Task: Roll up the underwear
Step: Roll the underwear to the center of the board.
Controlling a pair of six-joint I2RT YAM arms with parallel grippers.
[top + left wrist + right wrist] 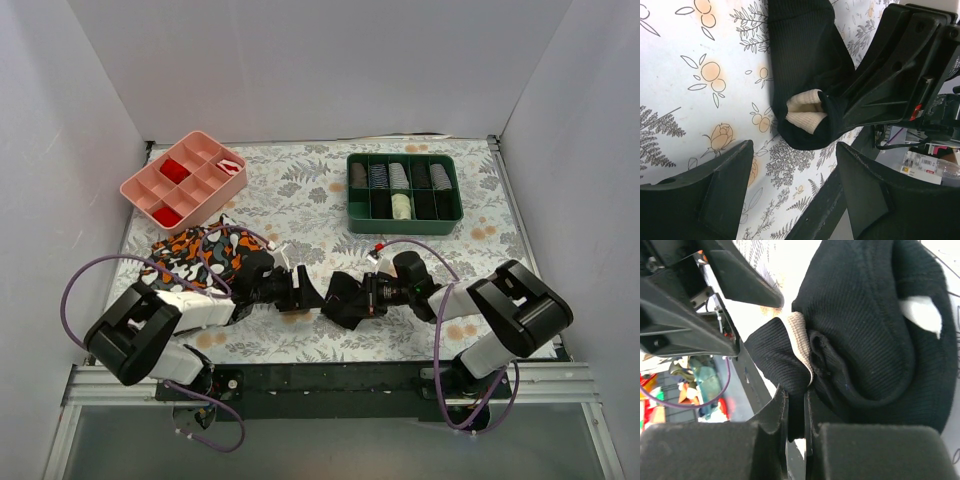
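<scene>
The underwear (343,296) is a bunched black ribbed bundle on the floral table, lying between my two grippers. In the left wrist view the underwear (802,60) shows a fold of cream waistband (804,114) at its near end. My left gripper (794,152) stands open just short of that end, with only the table between its fingers. My right gripper (796,402) is shut on a black fold of the underwear (865,330), close to the cream waistband (801,335). Seen from above, the left gripper (305,294) and right gripper (366,295) face each other across the bundle.
An orange, black and white patterned cloth (198,252) lies behind my left arm. A pink compartment tray (185,178) stands at the back left. At the back right is a green tray (403,187) holding rolled items. The table's black front rail (330,380) runs close in front of the bundle.
</scene>
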